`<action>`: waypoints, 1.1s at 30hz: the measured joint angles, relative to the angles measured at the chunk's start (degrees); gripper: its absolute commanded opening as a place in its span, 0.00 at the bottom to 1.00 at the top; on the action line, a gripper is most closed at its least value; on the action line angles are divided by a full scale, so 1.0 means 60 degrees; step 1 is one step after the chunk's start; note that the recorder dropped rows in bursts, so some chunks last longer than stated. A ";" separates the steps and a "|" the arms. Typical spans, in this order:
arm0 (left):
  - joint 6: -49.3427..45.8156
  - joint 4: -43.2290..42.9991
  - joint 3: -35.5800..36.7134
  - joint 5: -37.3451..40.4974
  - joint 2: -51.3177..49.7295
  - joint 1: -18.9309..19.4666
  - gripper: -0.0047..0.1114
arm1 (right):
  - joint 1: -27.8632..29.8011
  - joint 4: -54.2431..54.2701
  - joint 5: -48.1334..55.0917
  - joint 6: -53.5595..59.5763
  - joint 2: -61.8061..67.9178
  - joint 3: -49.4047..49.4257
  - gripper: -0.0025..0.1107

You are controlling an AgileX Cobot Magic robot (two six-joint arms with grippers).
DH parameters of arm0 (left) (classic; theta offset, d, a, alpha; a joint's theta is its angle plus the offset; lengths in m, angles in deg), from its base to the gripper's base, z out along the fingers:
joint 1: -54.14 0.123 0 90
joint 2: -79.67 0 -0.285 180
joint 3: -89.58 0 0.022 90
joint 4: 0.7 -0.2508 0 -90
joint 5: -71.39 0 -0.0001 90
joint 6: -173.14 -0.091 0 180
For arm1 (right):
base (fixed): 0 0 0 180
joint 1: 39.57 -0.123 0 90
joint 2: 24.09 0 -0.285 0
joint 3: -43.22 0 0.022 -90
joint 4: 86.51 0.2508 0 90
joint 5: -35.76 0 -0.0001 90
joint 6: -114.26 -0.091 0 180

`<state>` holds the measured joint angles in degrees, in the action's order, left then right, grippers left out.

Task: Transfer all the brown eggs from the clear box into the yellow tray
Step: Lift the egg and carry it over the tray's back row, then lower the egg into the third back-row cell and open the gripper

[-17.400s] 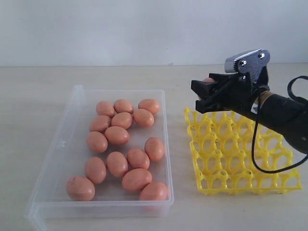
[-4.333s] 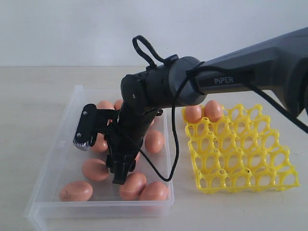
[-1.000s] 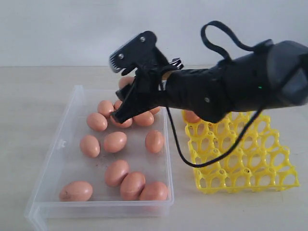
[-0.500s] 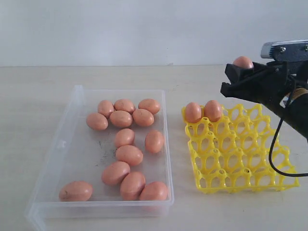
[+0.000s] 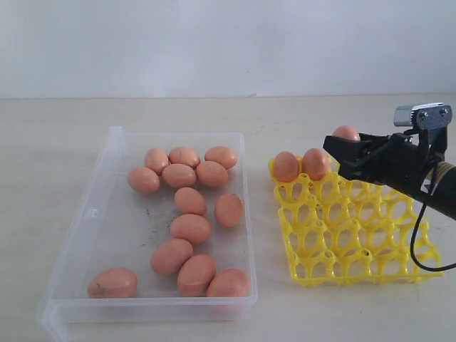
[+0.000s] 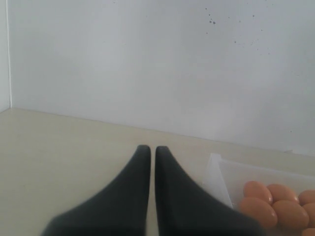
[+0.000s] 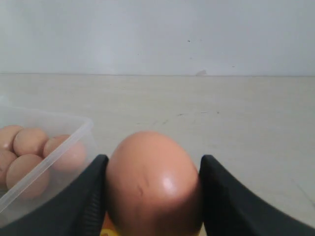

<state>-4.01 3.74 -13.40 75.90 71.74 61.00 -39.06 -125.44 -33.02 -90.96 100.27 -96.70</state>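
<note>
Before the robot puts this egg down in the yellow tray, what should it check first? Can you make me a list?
1. Egg gripped by right gripper: ok.
2. Yellow tray has free cups: ok.
3. Egg lined up over one cup: cannot tell.
4. Gripper clear of the two seated eggs: cannot tell.
5. Left gripper shut and out of the way: ok.

A: How much of the smooth orange-brown egg (image 5: pixel 346 132) in the black right gripper (image 5: pixel 339 155) shows from outside?
B: Only its top; the jaws hide the rest.
A: And the left wrist camera?
B: The shallow transparent plastic box (image 6: pixel 231 173) and other orange-brown eggs (image 6: pixel 274 211) run off its frame.
</note>
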 measured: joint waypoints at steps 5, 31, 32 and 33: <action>0.0000 0.0000 0.0000 0.0000 0.0000 0.0000 0.07 | 0.0000 -0.0052 0.0212 -0.0054 0.0151 -0.0161 0.02; 0.0000 0.0000 0.0000 0.0000 0.0000 0.0000 0.07 | 0.0000 0.0305 0.0954 0.0377 0.0811 -0.0489 0.08; 0.0000 0.0000 0.0000 0.0000 0.0000 0.0000 0.07 | 0.0000 0.0288 0.0954 0.0377 0.0811 -0.0489 0.12; 0.0000 0.0000 0.0000 0.0000 0.0000 0.0000 0.07 | 0.0000 0.0288 0.0974 0.0377 0.0811 -0.0489 0.20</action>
<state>-4.01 3.74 -13.40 75.90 71.74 61.00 -39.06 -123.71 -27.18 -88.70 105.13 -99.63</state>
